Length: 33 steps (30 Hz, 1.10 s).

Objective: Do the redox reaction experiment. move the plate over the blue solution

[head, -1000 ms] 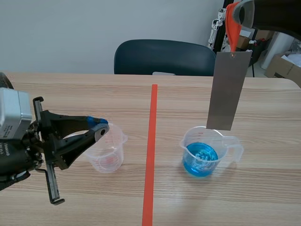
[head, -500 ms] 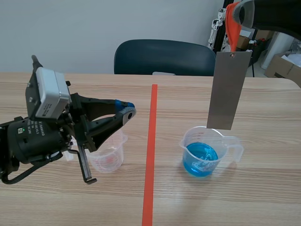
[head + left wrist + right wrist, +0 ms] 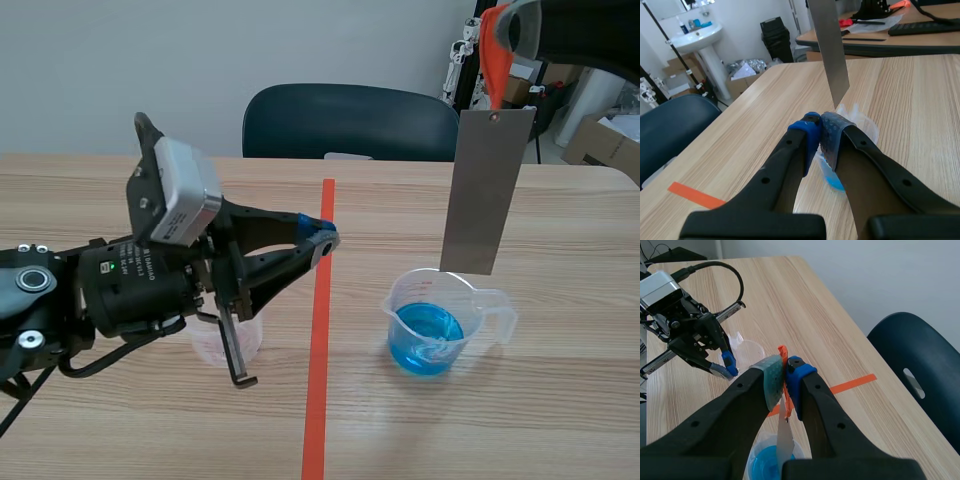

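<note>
While right claw (image 3: 785, 371) pinches orange tab (image 3: 492, 58), flat grey rectangular metal plate (image 3: 485, 190) hangs above clear beaker of blue solution (image 3: 430, 335); left claw (image 3: 820, 132) clenched empty.

Lighting's pretty even all round: bright, soft, looks like it's coming from overhead. In the scene view the beaker (image 3: 436, 335) only throws a faint, fuzzy shadow on the table (image 3: 560, 420), lower right of the frame. The plate (image 3: 485, 190) reads as flat matte grey. The blue liquid glows a bit where light passes through it.
</note>
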### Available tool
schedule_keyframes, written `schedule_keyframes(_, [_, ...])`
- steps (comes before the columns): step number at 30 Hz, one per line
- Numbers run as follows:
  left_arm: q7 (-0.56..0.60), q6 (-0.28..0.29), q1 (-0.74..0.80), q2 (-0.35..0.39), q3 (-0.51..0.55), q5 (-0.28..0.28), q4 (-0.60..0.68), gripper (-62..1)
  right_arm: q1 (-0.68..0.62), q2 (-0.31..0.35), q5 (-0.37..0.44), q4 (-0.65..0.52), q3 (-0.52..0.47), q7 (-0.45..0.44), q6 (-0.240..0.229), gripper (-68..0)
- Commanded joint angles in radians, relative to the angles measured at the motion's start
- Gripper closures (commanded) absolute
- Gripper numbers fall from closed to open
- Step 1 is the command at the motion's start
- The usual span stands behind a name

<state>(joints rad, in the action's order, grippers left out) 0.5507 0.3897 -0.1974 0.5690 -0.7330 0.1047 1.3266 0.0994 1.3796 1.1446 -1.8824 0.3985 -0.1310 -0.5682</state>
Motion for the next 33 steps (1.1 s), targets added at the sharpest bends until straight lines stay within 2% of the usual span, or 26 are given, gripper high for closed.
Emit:
schedule_keyframes(1, [0.021,-0.001,-0.008,-0.012,-0.002,0.010,0.010,-2.6,0.011,0.005,0.011,-0.002,-0.006,-0.019,0.003,-0.2])
schedule_keyframes(17, [-0.063,-0.001,-0.022,-0.072,-0.002,0.011,-0.006,-2.6,0.011,0.005,0.011,-0.002,-0.006,-0.022,0.003,-0.2])
schedule_keyframes(21, [-0.116,0.000,-0.030,-0.091,-0.002,0.011,-0.008,-2.6,0.011,0.005,0.011,-0.002,-0.006,-0.022,0.003,-0.2])
schedule_keyframes(33, [-0.148,0.019,-0.057,-0.142,-0.007,0.011,-0.064,-2.6,0.011,0.005,0.011,-0.002,-0.006,-0.022,0.003,-0.2])
